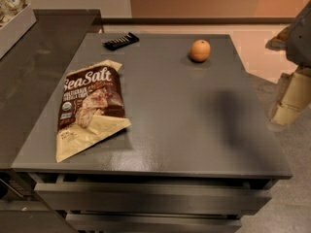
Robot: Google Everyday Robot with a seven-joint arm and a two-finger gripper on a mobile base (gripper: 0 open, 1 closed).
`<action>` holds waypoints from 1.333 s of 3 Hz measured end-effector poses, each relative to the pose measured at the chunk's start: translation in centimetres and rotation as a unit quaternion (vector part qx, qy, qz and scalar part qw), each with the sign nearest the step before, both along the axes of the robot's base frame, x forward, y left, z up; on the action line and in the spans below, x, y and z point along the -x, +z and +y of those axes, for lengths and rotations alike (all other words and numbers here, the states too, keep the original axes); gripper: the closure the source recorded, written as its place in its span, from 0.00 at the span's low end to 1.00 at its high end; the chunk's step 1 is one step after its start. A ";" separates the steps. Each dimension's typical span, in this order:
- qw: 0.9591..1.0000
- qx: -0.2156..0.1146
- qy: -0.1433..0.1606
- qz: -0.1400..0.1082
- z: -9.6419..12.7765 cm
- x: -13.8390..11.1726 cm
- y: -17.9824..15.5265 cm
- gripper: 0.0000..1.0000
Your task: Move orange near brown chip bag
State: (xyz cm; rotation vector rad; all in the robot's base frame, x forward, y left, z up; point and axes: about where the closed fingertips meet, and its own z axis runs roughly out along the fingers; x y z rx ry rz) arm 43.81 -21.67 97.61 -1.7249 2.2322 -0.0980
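The orange point(200, 50) is a small round fruit that sits on the grey table top point(184, 115) near its far right corner. The brown chip bag point(90, 106) lies flat on the left side of the table, with "Sea Salt" lettering facing up. The two are far apart, with bare table between them. My gripper point(287, 97) hangs off the right edge of the table, at the right border of the view, to the right of the orange and nearer to the camera. It holds nothing that I can see.
A small black remote-like bar point(121, 41) lies at the table's far left. A darker counter point(34, 72) adjoins the table on the left, with a white bin point(14, 25) at its far corner. Drawers point(146, 198) sit below the front edge.
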 end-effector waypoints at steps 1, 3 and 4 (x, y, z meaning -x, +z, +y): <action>1.000 0.000 0.000 0.000 0.0 0.0 0.0 0.00; 0.999 -0.023 -0.026 -0.003 0.1 -3.8 -0.8 0.00; 0.993 -0.086 -0.085 -0.010 0.2 -12.1 -2.7 0.00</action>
